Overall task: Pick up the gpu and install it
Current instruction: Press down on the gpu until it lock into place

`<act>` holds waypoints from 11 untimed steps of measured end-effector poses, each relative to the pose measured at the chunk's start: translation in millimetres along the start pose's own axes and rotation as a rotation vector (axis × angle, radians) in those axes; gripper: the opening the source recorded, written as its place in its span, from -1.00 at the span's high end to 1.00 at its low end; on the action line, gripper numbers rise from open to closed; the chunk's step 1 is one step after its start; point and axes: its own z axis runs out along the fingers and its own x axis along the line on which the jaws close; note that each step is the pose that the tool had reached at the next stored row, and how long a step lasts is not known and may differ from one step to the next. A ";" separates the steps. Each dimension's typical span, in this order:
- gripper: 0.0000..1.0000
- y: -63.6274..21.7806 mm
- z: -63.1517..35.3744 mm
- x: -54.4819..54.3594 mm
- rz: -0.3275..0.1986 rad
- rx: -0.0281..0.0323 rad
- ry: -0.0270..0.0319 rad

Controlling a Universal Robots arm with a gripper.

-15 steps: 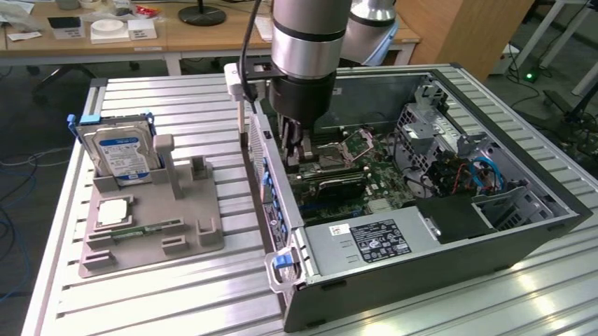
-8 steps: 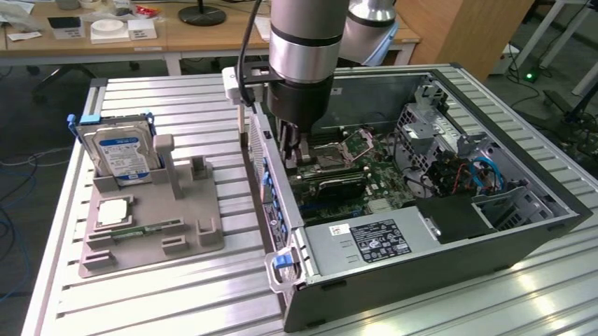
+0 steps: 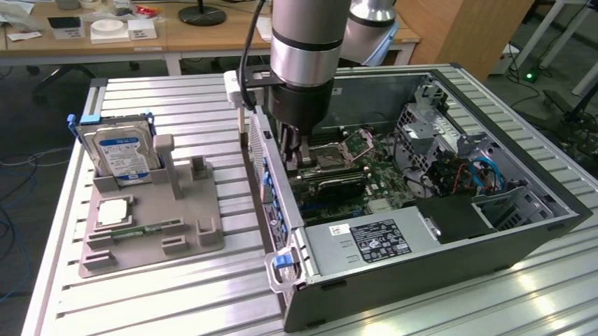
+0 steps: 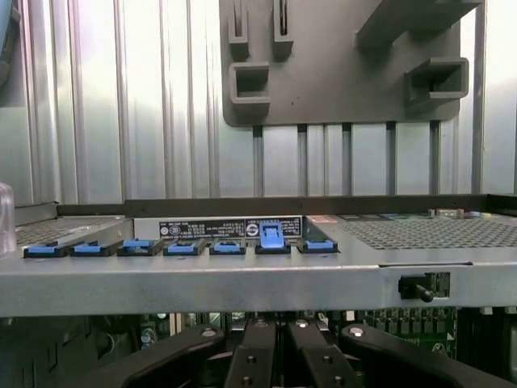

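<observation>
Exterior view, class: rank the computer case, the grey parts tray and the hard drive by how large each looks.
1. Computer case, largest.
2. Grey parts tray.
3. Hard drive, smallest; it stands upright in the tray.

Wooden desks (image 3: 112, 42) behind, grey floor (image 3: 28, 126).

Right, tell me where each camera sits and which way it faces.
Exterior view: off the arm, high, looking down at the open computer case, the grey holder tray and the hard drive; the arm's tool reaches into the case.
Wrist view: on the wrist, above the case, facing down on its blue-clipped edge; the tool is shut.
Shared: case and tray.
</observation>
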 end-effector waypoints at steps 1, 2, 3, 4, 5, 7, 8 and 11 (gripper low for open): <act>0.80 -1.1 -0.1 0.0 0.000 -0.0002 0.0002; 0.80 -2.4 -0.1 -0.1 0.000 -0.0003 0.0002; 0.80 -3.5 -0.1 -0.1 0.000 -0.0003 0.0001; 0.80 -4.9 -0.1 -0.3 0.000 -0.0003 0.0002; 0.80 -6.6 -0.1 -0.5 0.000 -0.0003 0.0002; 0.80 -8.7 0.5 -0.6 0.000 -0.0003 0.0000; 0.80 -9.5 1.0 -0.7 0.000 -0.0003 0.0001; 0.80 -11.4 3.9 -1.4 0.000 0.0003 0.0003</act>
